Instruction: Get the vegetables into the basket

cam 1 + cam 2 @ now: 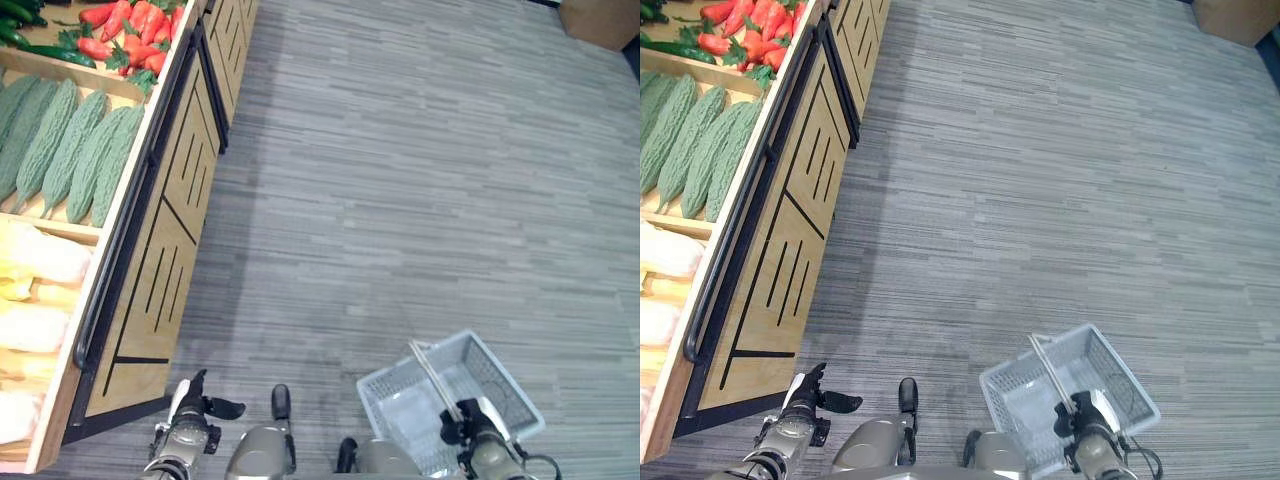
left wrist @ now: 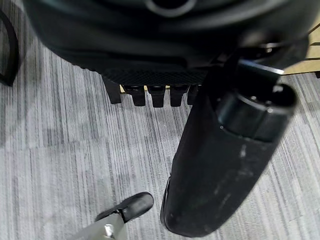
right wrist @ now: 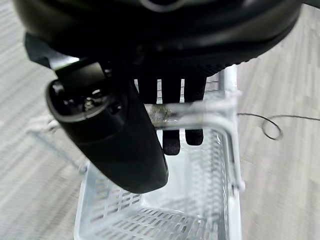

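Observation:
The vegetables lie on a wooden display stand at the left: green bitter gourds (image 1: 70,145), red peppers (image 1: 130,30), dark green ones (image 1: 20,35) and pale yellow-white ones (image 1: 35,260). My right hand (image 1: 462,420) is low at the right, fingers (image 3: 172,140) curled round the wire handle (image 3: 200,107) of a pale plastic basket (image 1: 500,375). The basket hangs over the floor with nothing in it. My left hand (image 1: 195,408) is low at the left, beside the stand's front corner, with straight fingers (image 2: 150,95) and nothing in it.
The stand (image 1: 160,250) has slatted wooden panels and a black rail (image 1: 110,260) along its front edge. Grey striped floor (image 1: 400,180) stretches ahead and to the right. A brown box (image 1: 600,20) sits at the far right corner.

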Motion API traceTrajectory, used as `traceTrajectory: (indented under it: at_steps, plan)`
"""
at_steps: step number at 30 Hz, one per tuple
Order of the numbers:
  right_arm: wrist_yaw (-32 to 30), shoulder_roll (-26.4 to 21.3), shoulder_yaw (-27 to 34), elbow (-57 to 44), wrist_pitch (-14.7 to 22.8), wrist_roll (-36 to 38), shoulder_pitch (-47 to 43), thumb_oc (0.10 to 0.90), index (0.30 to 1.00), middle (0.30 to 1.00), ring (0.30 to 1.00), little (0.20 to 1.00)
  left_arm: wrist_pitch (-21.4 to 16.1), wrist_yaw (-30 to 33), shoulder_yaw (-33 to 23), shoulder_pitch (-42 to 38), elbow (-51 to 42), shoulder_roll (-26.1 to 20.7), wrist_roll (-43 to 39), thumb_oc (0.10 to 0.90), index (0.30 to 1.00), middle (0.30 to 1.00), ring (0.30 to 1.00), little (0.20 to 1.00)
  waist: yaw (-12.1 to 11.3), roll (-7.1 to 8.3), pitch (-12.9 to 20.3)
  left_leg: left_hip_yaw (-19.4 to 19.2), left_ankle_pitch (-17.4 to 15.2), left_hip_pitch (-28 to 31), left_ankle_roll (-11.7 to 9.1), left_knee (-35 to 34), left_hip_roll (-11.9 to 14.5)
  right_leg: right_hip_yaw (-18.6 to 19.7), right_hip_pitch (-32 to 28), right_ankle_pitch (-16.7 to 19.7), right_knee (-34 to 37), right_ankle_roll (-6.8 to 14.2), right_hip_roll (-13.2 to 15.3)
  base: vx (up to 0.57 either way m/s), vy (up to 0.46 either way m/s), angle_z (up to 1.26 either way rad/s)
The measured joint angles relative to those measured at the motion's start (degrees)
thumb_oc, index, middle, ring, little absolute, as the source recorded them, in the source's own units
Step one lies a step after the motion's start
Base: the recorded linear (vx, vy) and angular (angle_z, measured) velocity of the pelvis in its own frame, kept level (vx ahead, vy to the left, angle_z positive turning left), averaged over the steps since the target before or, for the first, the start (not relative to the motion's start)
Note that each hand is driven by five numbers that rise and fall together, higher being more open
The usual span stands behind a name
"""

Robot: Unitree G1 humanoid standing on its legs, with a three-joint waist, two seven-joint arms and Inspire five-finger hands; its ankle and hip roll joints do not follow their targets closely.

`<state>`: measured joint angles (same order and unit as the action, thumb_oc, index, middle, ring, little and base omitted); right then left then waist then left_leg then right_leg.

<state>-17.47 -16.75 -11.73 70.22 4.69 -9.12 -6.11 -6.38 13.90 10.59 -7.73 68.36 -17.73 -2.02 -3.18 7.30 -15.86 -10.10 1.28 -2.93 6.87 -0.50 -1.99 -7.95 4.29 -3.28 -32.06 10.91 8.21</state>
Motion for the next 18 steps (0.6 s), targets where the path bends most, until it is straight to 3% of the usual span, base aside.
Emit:
traceTrajectory:
  at_steps: [1, 3, 4, 7, 8, 11, 15, 16, 17, 18]
  plan:
    - [-0.08, -0.03, 0.01, -0.15, 0.06, 0.0, 0.24, 0.4, 0.3, 0.3, 0.3, 0.3, 0.01, -0.04, 0.02, 0.49, -0.22, 0.06, 0.0, 0.9, 1.0, 1.0, 1.0, 1.0, -0.14, -0.02, -0.01, 0.78, -0.24, 1.38, 0.11, -0.66, -0.06, 0.14, 1.99, -0.72, -4.45, -0.39, 0.71, 0.13, 0.048, 0.24]
    - [0.02, -0.34, -0.01, -1.8, 0.51, -0.08, 0.43, 0.4, 0.3, 0.3, 0.3, 0.3, 0.04, 0.06, -0.07, 0.27, -0.39, 0.23, -0.05, 0.9, 1.0, 1.0, 1.0, 1.0, -0.42, -0.86, -0.62, 2.55, -1.3, 2.5, 0.97, -0.93, -0.22, 0.44, 4.88, -3.86, -6.22, -1.08, 0.38, 0.15, 0.002, 0.18]
    - [0.05, -0.43, -0.14, -3.12, 1.29, -0.16, 0.41, 0.4, 0.3, 0.3, 0.3, 0.3, 0.52, 0.07, -0.13, 0.48, 0.01, 0.42, -0.07, 0.9, 1.0, 1.0, 1.0, 1.0, 0.15, -1.3, -1.25, 3.29, -1.07, 3.69, 0.83, -1.29, 0.06, 0.8, 6.13, -5.39, -4.32, -1.93, -0.09, 0.15, -0.052, 0.26]
    - [-0.35, -0.53, -0.37, -4.31, 1.69, -0.06, 0.54, 0.4, 0.3, 0.3, 0.3, 0.3, 0.47, 0.09, -0.07, 0.23, 1.16, 1.05, -0.07, 0.9, 1.0, 1.0, 1.0, 1.0, 1.39, -2.79, -2.16, 6.55, -1.48, 5.47, 0.21, -1.44, -0.47, 4.11, 10.6, -4.76, 8.44, -1.87, -2.65, 0.2, -0.115, 0.65]
    - [-0.57, -0.58, -0.43, -4.63, 1.65, -0.02, 0.55, 0.4, 0.3, 0.3, 0.3, 0.3, 0.2, 0.22, -0.23, -0.12, 1.95, 1.08, -0.09, 0.9, 1.0, 1.0, 1.0, 1.0, 1.75, -2.75, -2.17, 8.52, -2.67, 5.53, -1.58, -1.34, -0.82, 6.56, 12.03, -3.12, 14.95, -1.69, -3.66, 0.25, -0.133, 0.99]
    - [-0.64, -0.86, -0.38, -3.91, 1.54, 0.0, 1.57, 0.4, 0.3, 0.3, 0.3, 0.3, 0.39, 0.75, -0.67, 0.57, 3.94, 1.19, -0.14, 0.9, 1.0, 1.0, 1.0, 1.0, 2.9, -2.41, -1.98, 13.8, -3.9, 7.95, -2.74, -2.03, -1.46, 9.2, 11.85, 5.25, 32.78, -1.98, -3.72, 0.3, -0.157, 0.98]
    - [0.04, -0.67, -0.15, -3.66, 1.11, 0.0, 5.02, 0.4, 0.3, 0.3, 0.3, 0.3, 0.26, 0.91, -1.79, 5.15, 4.77, 1.26, -0.3, 0.9, 1.0, 1.0, 1.0, 1.0, 3.17, -1.34, -1.3, 19.21, -7.22, 12.11, -3.92, -1.72, -1.09, 7.45, 9.81, 9.49, 33.25, -4.04, -2.5, 0.23, -0.178, 0.79]
    - [0.26, -0.68, -0.08, -2.61, 0.87, 0.02, 4.77, 0.4, 0.3, 0.3, 0.3, 0.3, 0.38, 0.99, -2.19, 6.37, 4.85, 1.72, -0.32, 0.9, 1.0, 1.0, 1.0, 1.0, 3.31, -2.03, -1.08, 20.13, -8.45, 12.92, -5.42, -1.16, 0.27, 6.22, 9.54, 13.62, 32.08, -7.52, -3.49, 0.22, -0.25, 0.64]
    - [0.32, -1.11, 0.01, -1.74, 0.71, 0.01, 4.01, 0.4, 0.3, 0.3, 0.3, 0.3, 0.38, 0.97, -2.33, 7.33, 5.26, 2.77, -0.33, 0.9, 1.0, 1.0, 1.0, 1.0, 3.35, -3.47, -0.67, 20.0, -8.89, 12.38, -6.34, 0.03, 2.35, 4.54, 8.86, 14.56, 32.28, -9.14, -5.19, 0.23, -0.286, 0.6]
    - [0.65, -1.16, 0.06, -1.01, 0.43, 0.0, 2.61, 0.4, 0.3, 0.3, 0.3, 0.3, 0.41, 0.87, -2.71, 7.32, 5.95, 3.55, -0.34, 0.9, 1.0, 1.0, 1.0, 1.0, 3.26, -3.62, -0.7, 19.76, -8.49, 11.26, -7.73, 2.98, 3.75, 3.18, 7.49, 15.82, 33.38, -10.89, -6.5, 0.25, -0.359, 0.47]
